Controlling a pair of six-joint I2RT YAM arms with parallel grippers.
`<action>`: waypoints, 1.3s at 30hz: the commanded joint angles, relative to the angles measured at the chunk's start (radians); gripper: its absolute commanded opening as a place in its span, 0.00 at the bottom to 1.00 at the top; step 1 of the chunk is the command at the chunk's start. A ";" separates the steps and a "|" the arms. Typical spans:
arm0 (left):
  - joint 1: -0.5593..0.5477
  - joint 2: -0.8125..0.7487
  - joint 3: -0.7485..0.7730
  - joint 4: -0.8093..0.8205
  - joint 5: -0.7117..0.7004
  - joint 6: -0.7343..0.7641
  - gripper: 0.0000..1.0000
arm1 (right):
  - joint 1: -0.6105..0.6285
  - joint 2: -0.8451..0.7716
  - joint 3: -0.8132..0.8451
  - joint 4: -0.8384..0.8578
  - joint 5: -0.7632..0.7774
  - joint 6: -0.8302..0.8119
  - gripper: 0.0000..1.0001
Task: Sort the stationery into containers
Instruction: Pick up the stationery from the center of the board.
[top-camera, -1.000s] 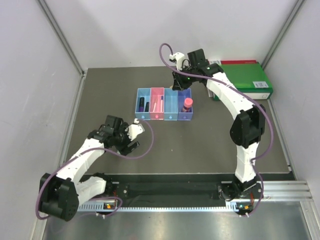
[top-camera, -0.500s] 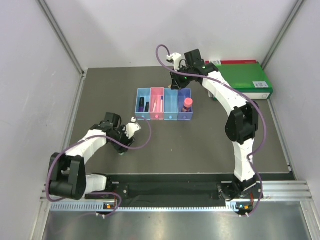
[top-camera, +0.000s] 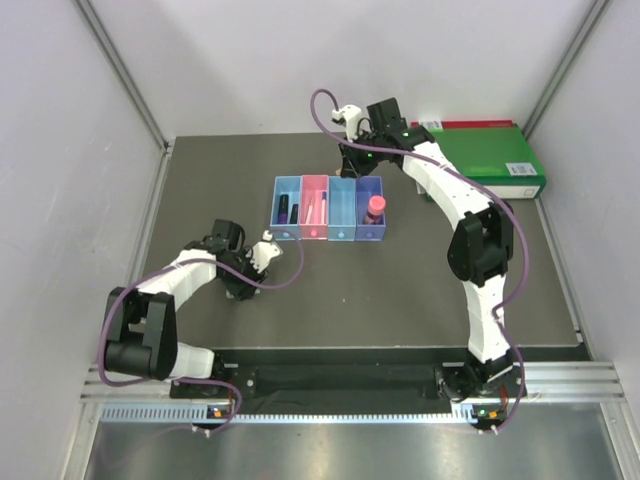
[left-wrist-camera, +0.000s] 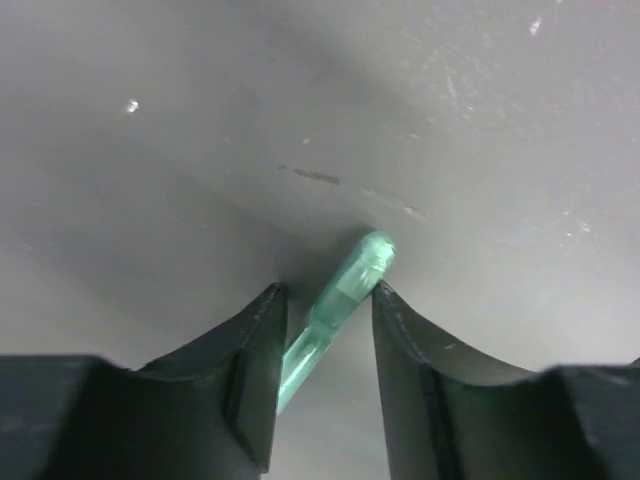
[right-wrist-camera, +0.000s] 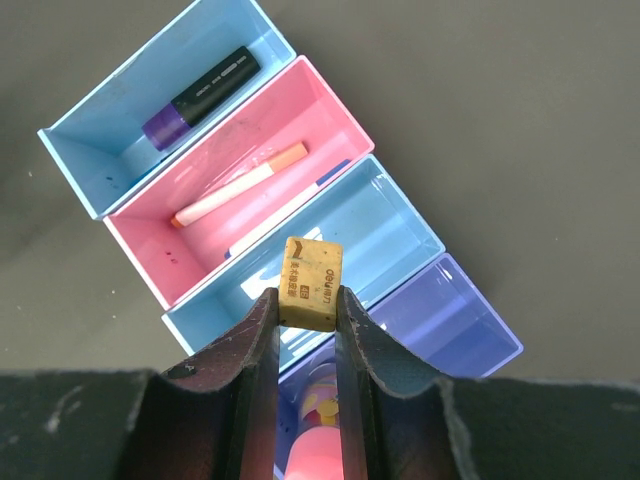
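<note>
Left gripper (left-wrist-camera: 327, 292) sits low on the table (left-wrist-camera: 200, 120), at about 8 o'clock from the containers (top-camera: 342, 212) in the top view. Its jaws stand partly closed on either side of a green pen (left-wrist-camera: 352, 275) lying flat, tip toward 1 o'clock; whether they pinch it cannot be told. At 12 o'clock of the row, the right gripper (right-wrist-camera: 307, 296) is clamped on a tan eraser (right-wrist-camera: 310, 280) above the second light blue box (right-wrist-camera: 385, 225). The pen pickup looks to be the step in hand. It likely calls next for a firm squeeze, a lift, and a carry toward 2 o'clock.
</note>
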 joint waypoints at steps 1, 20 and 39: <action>0.004 0.034 0.021 -0.010 -0.006 0.015 0.35 | 0.007 0.015 0.055 0.043 -0.014 -0.009 0.00; 0.004 -0.009 0.243 -0.064 0.046 -0.075 0.00 | 0.030 0.024 -0.060 0.018 0.000 -0.020 0.00; -0.005 -0.075 0.489 0.013 0.224 -0.167 0.00 | 0.082 0.036 -0.076 0.009 0.080 -0.055 0.59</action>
